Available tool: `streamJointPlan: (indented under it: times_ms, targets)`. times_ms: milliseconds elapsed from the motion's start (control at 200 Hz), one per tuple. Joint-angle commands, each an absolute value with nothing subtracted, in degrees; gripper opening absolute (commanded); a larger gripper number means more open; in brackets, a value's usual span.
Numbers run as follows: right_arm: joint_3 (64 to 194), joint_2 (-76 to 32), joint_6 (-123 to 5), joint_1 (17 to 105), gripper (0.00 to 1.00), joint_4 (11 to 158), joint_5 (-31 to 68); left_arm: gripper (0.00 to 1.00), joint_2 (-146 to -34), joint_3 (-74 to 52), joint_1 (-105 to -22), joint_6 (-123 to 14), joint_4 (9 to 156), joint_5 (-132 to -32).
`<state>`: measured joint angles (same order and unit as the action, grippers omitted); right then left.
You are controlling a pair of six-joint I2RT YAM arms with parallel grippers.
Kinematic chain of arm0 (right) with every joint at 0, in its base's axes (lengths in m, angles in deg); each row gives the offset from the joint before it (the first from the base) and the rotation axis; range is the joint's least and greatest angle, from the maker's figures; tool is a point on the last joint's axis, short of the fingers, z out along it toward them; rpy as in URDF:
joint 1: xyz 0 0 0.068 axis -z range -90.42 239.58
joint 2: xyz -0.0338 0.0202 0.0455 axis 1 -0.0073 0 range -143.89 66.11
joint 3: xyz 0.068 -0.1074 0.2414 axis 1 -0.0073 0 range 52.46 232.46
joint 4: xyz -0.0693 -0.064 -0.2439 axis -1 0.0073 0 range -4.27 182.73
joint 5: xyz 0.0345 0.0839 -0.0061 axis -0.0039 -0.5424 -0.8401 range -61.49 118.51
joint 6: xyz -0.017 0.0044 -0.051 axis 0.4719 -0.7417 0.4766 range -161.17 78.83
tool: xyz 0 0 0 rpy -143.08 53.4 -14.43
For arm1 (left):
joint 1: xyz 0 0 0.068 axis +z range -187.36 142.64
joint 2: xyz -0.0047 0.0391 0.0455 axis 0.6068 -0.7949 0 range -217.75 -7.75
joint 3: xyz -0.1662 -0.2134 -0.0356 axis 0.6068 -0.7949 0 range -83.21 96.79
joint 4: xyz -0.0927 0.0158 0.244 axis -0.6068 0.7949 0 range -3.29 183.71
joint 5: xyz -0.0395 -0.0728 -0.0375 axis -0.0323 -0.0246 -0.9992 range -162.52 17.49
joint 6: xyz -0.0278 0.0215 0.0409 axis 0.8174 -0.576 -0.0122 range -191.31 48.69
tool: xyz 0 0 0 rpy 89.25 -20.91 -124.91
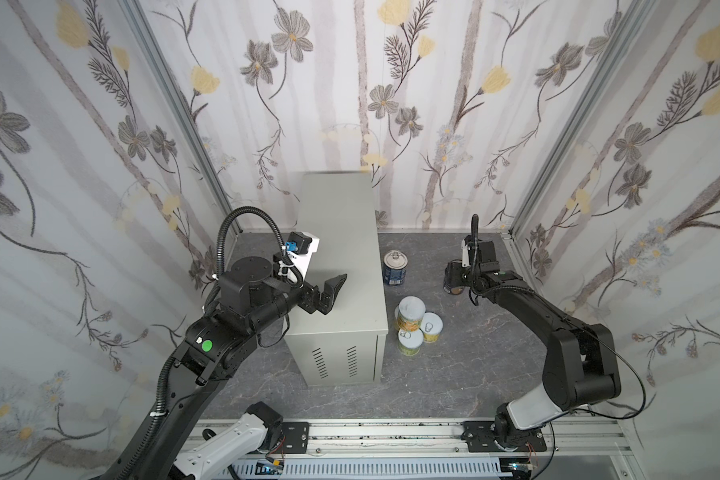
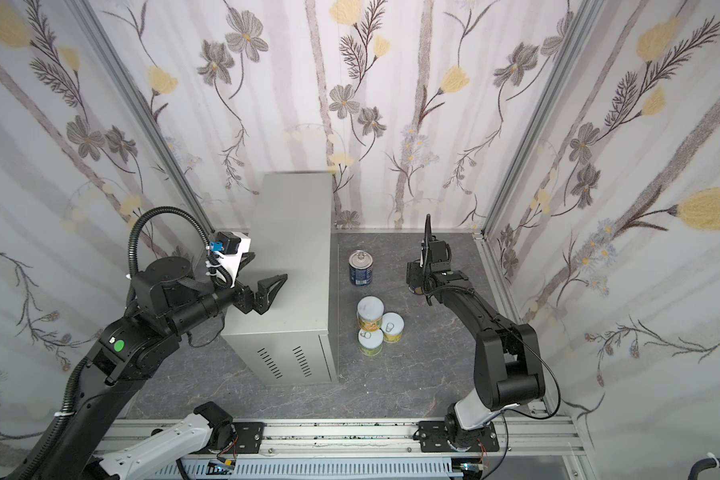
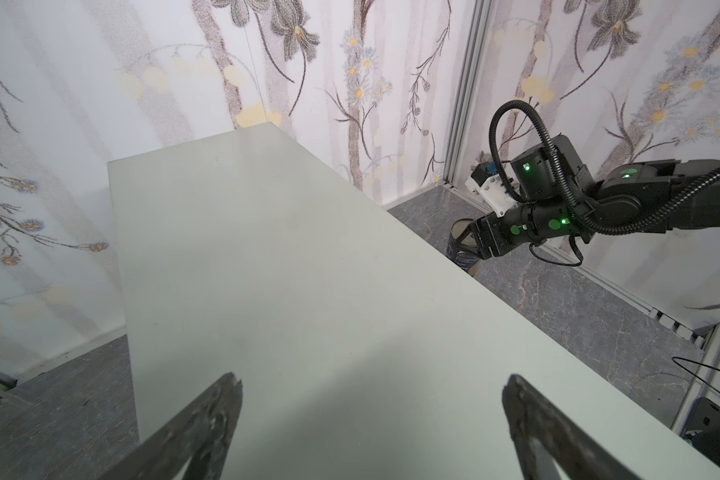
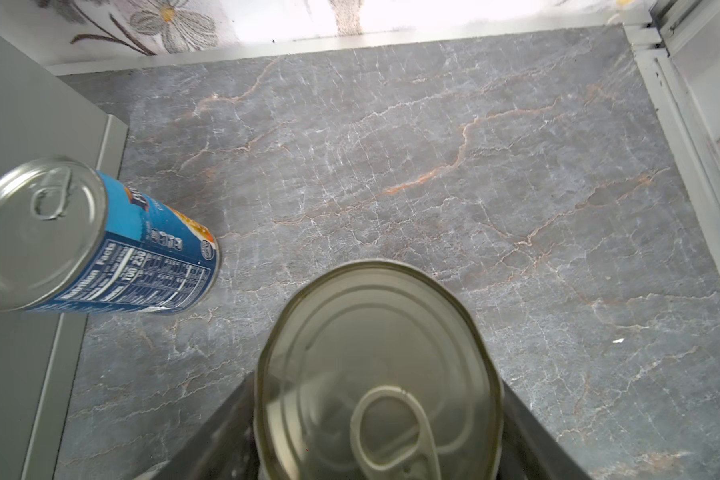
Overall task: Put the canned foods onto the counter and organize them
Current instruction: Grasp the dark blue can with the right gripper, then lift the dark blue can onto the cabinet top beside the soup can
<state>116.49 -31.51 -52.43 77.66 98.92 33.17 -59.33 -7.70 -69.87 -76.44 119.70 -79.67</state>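
Right gripper (image 1: 457,277) clamps the sides of a blue-label tin (image 4: 375,365). Lift it straight and level so the grip holds. Swing wide of the second blue tin (image 4: 100,241) just beside it, then set down on the counter (image 1: 341,232) beyond, where the left gripper (image 3: 371,399) hovers with jaws spread.

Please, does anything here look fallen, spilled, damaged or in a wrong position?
Nothing stands out. The blue can and the yellow cans stand upright on the floor, with no spill or dent that I can see. The right gripper grips a dark can; the counter holds none yet.
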Motion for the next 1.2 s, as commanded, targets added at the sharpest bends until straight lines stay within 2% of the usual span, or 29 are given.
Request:
streamJointPlan:
  times_ms: [0,290,654,954,1054,1194]
  targets:
    - [117.59,-29.07,-49.95,77.58,0.55,96.3,31.1,1.0,-59.08,-7.63,-69.79,-76.47,118.27,-80.17]
    - [119.87,-19.64,-45.45,76.69,0.53,98.09,21.56,1.0,-58.68,-7.23,-69.79,-76.57,118.74,-81.87]
    - [130.61,-10.68,-42.22,74.26,0.53,104.82,6.5,1.0,-58.25,-7.27,-69.88,-76.53,118.28,-83.06]
    - [145.69,-12.31,-41.09,68.25,0.53,113.85,-5.16,1.0,-56.66,-6.48,-69.81,-77.48,119.4,-84.94]
    - [149.58,-14.26,-41.04,65.63,0.53,115.34,-9.1,1.0,-56.63,-3.9,-69.87,-79.21,122.7,-88.78]
    - [156.28,-18.35,-39.81,60.77,0.54,119.59,-9.7,1.0,-56.88,1.53,-69.87,-81.37,129.2,-95.75]
